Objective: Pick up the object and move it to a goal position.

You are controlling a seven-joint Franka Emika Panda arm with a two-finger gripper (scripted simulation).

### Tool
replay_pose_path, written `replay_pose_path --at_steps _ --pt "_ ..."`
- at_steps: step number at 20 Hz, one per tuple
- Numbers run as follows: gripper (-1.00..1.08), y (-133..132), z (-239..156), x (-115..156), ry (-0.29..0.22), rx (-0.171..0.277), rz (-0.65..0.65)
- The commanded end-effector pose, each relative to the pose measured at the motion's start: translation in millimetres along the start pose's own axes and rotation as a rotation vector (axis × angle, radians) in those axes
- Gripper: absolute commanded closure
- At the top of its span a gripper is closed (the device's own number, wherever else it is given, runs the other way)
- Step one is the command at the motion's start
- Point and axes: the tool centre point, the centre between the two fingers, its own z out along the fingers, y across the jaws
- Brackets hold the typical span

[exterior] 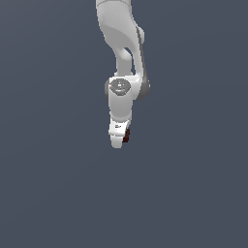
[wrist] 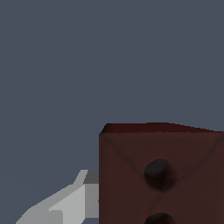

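Note:
The object (exterior: pixel 127 135) is a tiny dark reddish-brown block at the tip of the white gripper (exterior: pixel 120 141), on the side toward the exterior view's right. The arm hangs down from the top of that view. In the wrist view the block (wrist: pixel 162 175) fills a large part of the picture, very close to the camera, and shows two round dark marks on its face. One pale grey finger (wrist: pixel 65 205) lies against the block's side; the other finger is out of view. The gripper is shut on the block. No goal marker shows.
A plain dark blue-grey surface fills the background in both views. The arm's white links and dark grey wrist joint (exterior: pixel 121 87) stand above the gripper.

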Motion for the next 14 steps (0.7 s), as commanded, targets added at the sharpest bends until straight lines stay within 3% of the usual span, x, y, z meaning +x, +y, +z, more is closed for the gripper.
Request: replay_pose_path --at_steps 1,14 --pt "1.08 3.9 -21.0 11.3 0.000 -0.002 -0.001" --pt "1.08 27.9 -148.2 80.4 0.002 -0.001 -0.002"
